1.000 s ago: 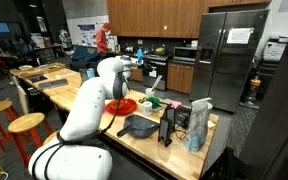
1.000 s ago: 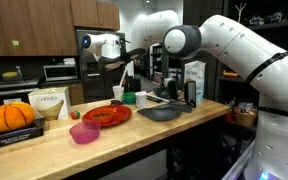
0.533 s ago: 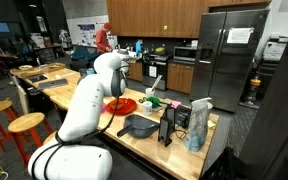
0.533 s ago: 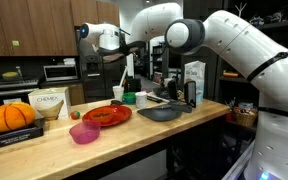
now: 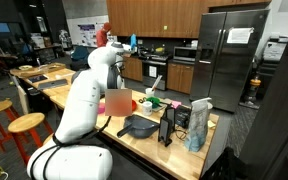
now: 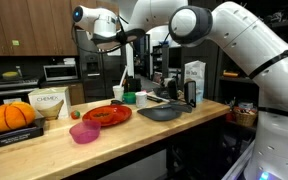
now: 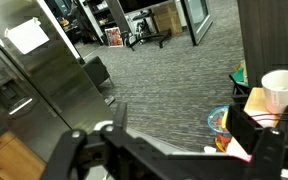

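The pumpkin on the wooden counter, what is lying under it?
Under the pumpkin lies a flat black box with white lettering on its front edge, resting on the counter. The box's top under the pumpkin is covered and cannot be seen.

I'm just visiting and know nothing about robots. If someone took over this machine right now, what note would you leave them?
Pincer: open, holding nothing, hangs high above the counter, roughly over the red plate.
Things: the pink bowl sits in front of the plate, the dark pan beside it, and the white cup behind it.
Done: nothing is picked up; everything rests on the counter.
Left: any grasp; the pincer touches nothing.
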{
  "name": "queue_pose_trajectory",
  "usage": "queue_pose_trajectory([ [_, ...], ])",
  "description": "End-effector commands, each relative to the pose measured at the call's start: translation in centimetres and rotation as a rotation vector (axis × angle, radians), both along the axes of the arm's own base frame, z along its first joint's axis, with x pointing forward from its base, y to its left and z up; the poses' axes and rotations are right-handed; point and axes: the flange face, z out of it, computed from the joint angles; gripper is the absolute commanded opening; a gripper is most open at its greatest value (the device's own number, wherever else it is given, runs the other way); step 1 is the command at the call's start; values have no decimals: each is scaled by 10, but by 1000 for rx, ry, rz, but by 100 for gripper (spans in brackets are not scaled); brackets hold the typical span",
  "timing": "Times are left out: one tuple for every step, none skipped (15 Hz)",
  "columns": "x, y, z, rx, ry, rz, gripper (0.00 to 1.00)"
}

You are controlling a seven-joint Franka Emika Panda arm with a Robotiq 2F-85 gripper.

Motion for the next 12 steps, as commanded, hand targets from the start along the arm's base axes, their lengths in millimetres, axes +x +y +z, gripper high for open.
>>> queue_pose_trajectory([
  [-24, 8, 22, 75, -3, 23, 100],
  [-30, 11, 25, 86, -6, 31, 100],
  [-36, 13, 30, 96, -9, 36, 100],
  [-43, 15, 34, 106, -13, 44, 100],
  [-49, 17, 37, 114, -20, 50, 100],
  [-57, 19, 40, 122, -21, 62, 100],
  [-64, 21, 42, 127, -27, 70, 100],
  [-72, 23, 44, 136, -27, 83, 100],
  [-81, 26, 46, 144, -24, 100, 100],
  [-89, 29, 46, 156, -19, 118, 100],
  [-98, 32, 46, 170, -7, 145, 100],
  [-107, 35, 46, 183, 3, 166, 100],
])
